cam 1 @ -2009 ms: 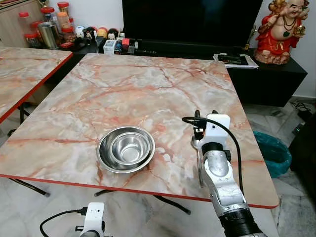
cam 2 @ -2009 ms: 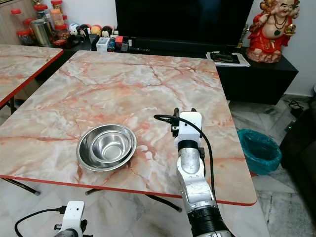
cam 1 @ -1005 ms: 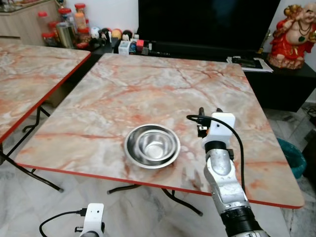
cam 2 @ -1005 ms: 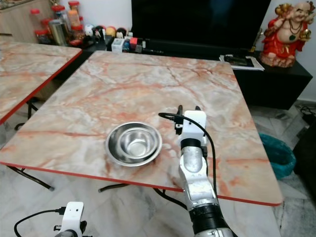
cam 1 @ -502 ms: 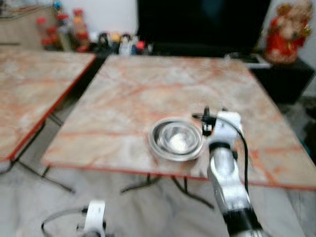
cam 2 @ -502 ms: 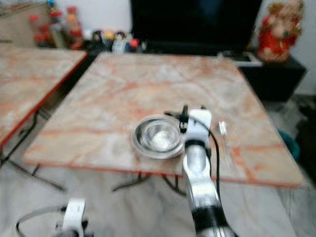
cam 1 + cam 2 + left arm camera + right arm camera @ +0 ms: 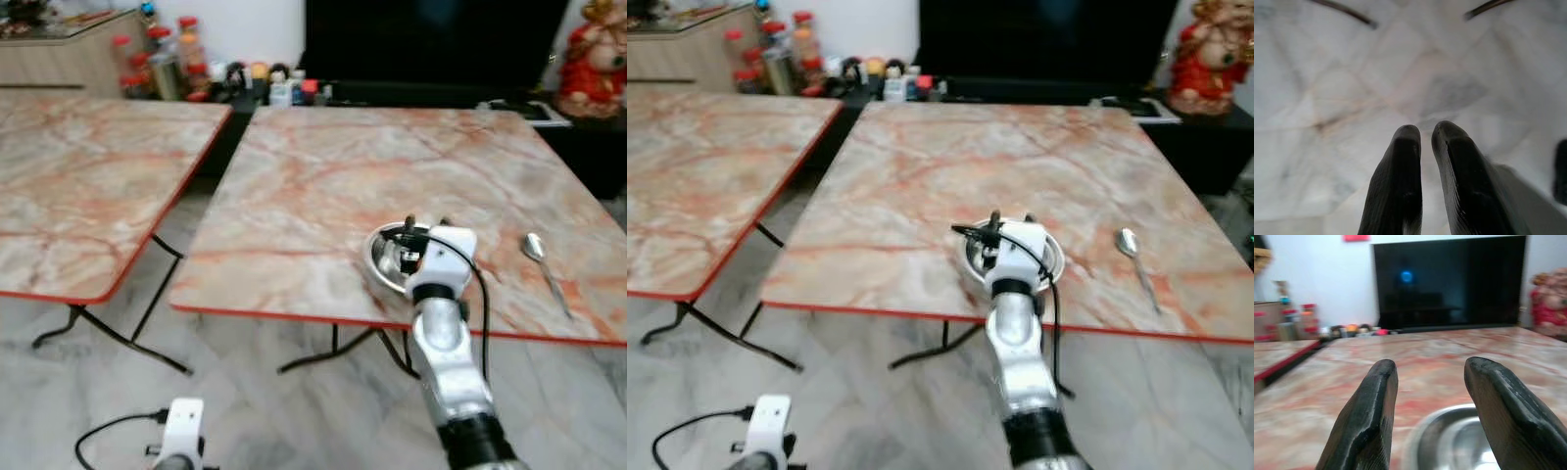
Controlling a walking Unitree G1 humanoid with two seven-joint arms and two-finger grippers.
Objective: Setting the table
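We are looking down at a marble-patterned surface with a red edge, standing on a pale marbled floor. Near its front edge sit stacked steel bowls, a smaller one nested inside a wider one. A metal spoon lies flat on the same surface, well apart from the bowls, toward our right, its bowl end pointing away from us.

Our right arm reaches forward from below, and the right gripper hangs just over the near rim of the bowls, partly hiding them. In the right wrist view its two black fingers are spread apart with nothing between them, and the steel bowls show just beyond and below the fingertips.

Our left gripper hangs low beside us, pointing at the floor. Its fingers are drawn together with only a thin slit between them, holding nothing.

A second marble surface stands to our left, separated from the first by a gap. Behind both, a low black cabinet carries a dark television, a row of red-lidded jars, and a red and gold figurine at the far right.
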